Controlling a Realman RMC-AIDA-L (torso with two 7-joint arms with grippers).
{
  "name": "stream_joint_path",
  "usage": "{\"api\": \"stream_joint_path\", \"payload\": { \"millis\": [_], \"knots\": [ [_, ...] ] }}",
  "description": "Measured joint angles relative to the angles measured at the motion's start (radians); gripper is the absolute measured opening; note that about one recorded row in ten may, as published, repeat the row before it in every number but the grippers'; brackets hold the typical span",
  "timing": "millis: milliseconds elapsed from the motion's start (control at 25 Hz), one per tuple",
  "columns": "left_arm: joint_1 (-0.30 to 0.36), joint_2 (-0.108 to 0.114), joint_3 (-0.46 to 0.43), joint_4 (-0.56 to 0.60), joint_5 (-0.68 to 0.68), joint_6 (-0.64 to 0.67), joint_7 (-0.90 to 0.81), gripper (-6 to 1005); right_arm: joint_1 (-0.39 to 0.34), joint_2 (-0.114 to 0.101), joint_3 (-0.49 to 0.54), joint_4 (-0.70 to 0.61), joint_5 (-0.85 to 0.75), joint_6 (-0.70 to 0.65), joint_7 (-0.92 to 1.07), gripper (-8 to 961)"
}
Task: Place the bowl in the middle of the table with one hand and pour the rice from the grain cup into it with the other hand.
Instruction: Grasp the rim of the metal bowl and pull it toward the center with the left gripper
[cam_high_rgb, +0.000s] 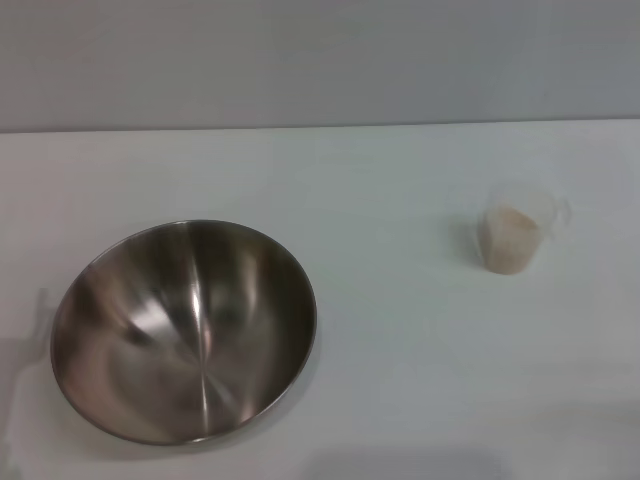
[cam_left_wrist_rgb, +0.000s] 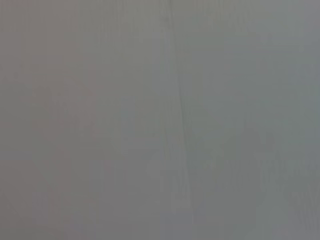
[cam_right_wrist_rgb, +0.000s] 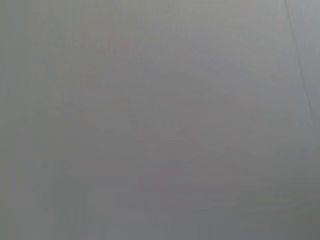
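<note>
Upright grain cup (cam_high_rgb: 516, 238) w/ rice (cam_high_rgb: 510, 232), seemingly far-right of bowl (cam_high_rgb: 185, 330).

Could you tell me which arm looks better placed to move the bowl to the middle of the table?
Probably the left: the bowl sits on the robot's left side of the table, the grain cup on the right. Neither end effector is in view.

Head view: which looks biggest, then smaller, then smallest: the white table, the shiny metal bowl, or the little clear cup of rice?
1. White flat table, largest.
2. Round stainless-steel bowl.
3. Small clear plastic grain cup, smallest, though it sits farther from the camera.
</note>
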Motion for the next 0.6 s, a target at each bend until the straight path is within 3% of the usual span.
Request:
{"api": "stream_joint_path", "payload": {
  "millis": [440, 600],
  "knots": [
    [-0.032, 0.009, 0.003, -0.032, 0.004, -0.012, 0.023, 811, 0.0, 0.0, 0.0, 0.0, 0.0, 0.009, 0.0, 825],
    [-0.054, 0.029, -0.009, -0.121, 0.028, -0.093, 0.065, 811, 0.001, 0.0, 0.0, 0.0, 0.0, 0.009, 0.0, 824]
  ]
}}
